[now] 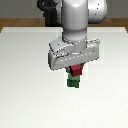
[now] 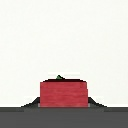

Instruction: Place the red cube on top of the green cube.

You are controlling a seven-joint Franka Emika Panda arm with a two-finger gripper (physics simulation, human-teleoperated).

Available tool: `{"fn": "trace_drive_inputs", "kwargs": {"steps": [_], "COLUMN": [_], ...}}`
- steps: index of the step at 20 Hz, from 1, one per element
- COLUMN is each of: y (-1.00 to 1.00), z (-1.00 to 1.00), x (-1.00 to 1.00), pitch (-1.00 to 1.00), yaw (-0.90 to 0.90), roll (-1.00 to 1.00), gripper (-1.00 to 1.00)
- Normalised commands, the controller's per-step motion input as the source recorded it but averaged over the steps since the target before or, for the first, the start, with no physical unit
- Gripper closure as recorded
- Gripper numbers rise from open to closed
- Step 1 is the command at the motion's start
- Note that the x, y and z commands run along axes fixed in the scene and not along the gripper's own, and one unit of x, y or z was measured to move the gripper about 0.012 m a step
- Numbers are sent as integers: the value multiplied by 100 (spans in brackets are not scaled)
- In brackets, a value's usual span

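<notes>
Mostly done: red cube (image 1: 76, 69) clenched in claw (image 1: 75, 70), just above green cube (image 1: 74, 82); lowering, releasing left.

We see a wide white table (image 1: 25, 75) filling most of the exterior view, evenly lit, a brown wooden strip of floor (image 1: 20, 22) beyond its far edge, plain white surface in the wrist view.

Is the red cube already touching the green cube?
Cannot tell. In the exterior view the red cube sits directly above the green cube, but no clear gap or contact shows.
</notes>
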Motion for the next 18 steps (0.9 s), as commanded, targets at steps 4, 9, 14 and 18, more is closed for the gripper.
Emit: {"fn": "trace_drive_inputs", "kwargs": {"steps": [4, 9, 14, 18], "y": [0, 0, 0, 0], "z": [-50, 0, 0, 0], "x": [0, 0, 0, 0], "pitch": [0, 0, 0, 0], "yaw": [0, 0, 0, 0], "roll": [0, 0, 0, 0], "gripper": [-100, -100, -100, -100]}}
